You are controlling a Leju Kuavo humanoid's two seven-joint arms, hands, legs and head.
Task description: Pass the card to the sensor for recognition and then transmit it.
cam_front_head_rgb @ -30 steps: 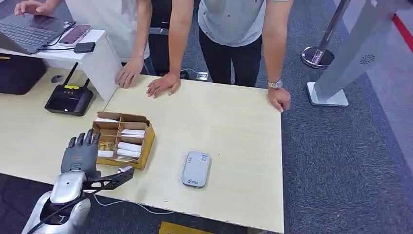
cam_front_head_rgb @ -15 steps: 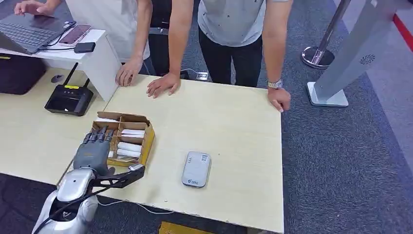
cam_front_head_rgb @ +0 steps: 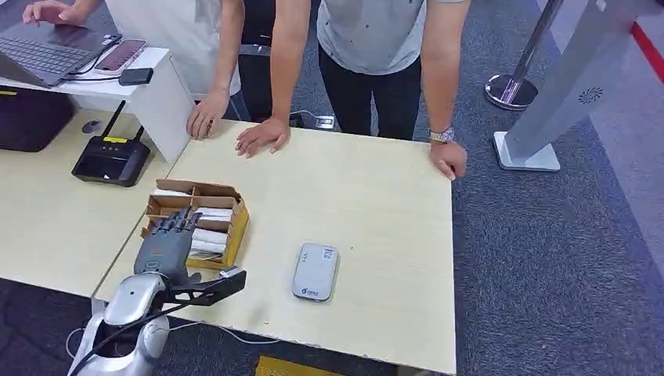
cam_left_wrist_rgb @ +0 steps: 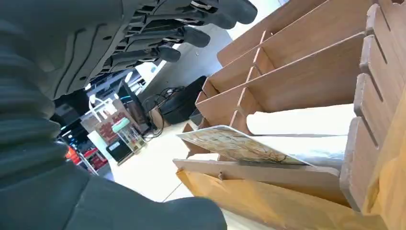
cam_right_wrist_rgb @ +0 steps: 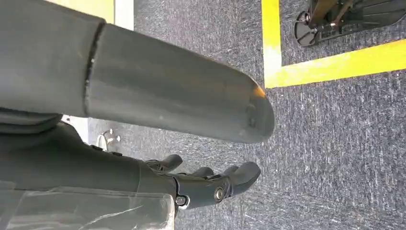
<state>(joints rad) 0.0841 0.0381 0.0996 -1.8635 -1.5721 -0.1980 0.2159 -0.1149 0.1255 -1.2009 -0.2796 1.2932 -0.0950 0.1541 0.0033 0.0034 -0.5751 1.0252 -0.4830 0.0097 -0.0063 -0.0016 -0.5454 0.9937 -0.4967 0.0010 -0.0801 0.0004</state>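
A cardboard divider box (cam_front_head_rgb: pixel 235 222) stands on the light wooden table (cam_front_head_rgb: pixel 376 204), with white cards (cam_front_head_rgb: pixel 209 236) stacked in its slots. In the left wrist view a card with a brownish print (cam_left_wrist_rgb: pixel 238 145) lies flat across a near slot of the box (cam_left_wrist_rgb: pixel 306 72). My left hand (cam_front_head_rgb: pixel 167 239) hovers over the box's near-left part, fingers (cam_left_wrist_rgb: pixel 191 36) stretched out and apart, holding nothing. The grey sensor (cam_front_head_rgb: pixel 315 271) lies flat to the right of the box. My right hand (cam_right_wrist_rgb: pixel 143 96) hangs over the carpet, fingers loose and empty.
Two people lean on the table's far edge, their hands (cam_front_head_rgb: pixel 263 135) (cam_front_head_rgb: pixel 449 159) resting on it. A black router (cam_front_head_rgb: pixel 112 159) sits on the left table; a laptop (cam_front_head_rgb: pixel 43 47) and phone (cam_front_head_rgb: pixel 120 55) lie on a white riser. A grey stand (cam_front_head_rgb: pixel 548 102) rises at the right.
My left hand has moved right and forward, from beside the box's left wall to above its slots. The box, sensor and people have stayed in place.
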